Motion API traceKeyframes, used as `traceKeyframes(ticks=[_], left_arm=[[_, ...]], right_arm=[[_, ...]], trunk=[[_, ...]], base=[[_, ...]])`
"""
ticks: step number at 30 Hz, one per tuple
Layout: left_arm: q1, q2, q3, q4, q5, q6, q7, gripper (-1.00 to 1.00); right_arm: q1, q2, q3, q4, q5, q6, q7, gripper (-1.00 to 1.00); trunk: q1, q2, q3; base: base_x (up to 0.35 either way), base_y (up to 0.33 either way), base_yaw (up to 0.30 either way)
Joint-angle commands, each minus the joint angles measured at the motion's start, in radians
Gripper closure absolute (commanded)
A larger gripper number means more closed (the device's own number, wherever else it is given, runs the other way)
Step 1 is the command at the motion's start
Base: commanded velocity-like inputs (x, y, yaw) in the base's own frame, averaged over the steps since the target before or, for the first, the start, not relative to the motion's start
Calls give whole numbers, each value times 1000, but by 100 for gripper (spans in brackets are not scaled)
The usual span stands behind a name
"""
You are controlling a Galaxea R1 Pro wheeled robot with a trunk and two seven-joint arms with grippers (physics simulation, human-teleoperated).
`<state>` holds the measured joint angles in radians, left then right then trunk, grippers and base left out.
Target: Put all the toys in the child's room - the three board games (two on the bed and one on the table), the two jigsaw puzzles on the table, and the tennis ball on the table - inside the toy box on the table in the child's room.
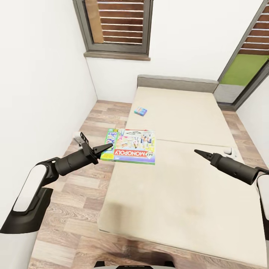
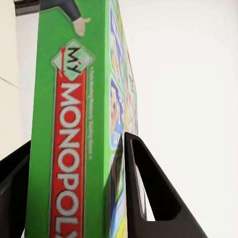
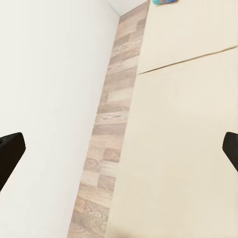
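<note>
At nine o'clock, near: left gripper (image 1: 108,148) with jaws pinching the green edge of the MY MONOPOLY board game (image 1: 131,146), box at the left edge of the bed (image 1: 179,186). At three o'clock: right gripper (image 1: 198,152) over the mattress, jaws spread wide, holding nothing. Toward twelve, farther up the bed: small light-blue board game (image 1: 140,111), flat, well apart from the Monopoly box.

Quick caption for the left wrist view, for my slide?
Left tool clamped on the green-edged flat "MY MONOPOLY" game box, black fingers either side.
</note>
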<state>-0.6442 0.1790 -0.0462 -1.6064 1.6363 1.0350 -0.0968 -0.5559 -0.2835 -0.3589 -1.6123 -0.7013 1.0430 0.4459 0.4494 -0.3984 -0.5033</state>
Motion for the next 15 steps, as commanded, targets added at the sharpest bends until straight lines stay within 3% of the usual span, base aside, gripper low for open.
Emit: traceKeyframes(ticks=[1, 7, 15], left_arm=[[0, 1, 0, 1, -9, 1, -9, 100], [1, 1, 2, 3, -10, 0, 14, 100], [0, -1, 3, 12, -9, -1, 107, 100]], right_arm=[[-1, 0, -2, 0, 9, 4, 11, -100], [-1, 0, -2, 0, 9, 4, 10, -100], [-1, 2, -1, 0, 12, 4, 9, -100]], trunk=[[1, -2, 0], [1, -2, 10], [1, -2, 23]], base=[[0, 0, 0], [0, 0, 0], [0, 0, 0]])
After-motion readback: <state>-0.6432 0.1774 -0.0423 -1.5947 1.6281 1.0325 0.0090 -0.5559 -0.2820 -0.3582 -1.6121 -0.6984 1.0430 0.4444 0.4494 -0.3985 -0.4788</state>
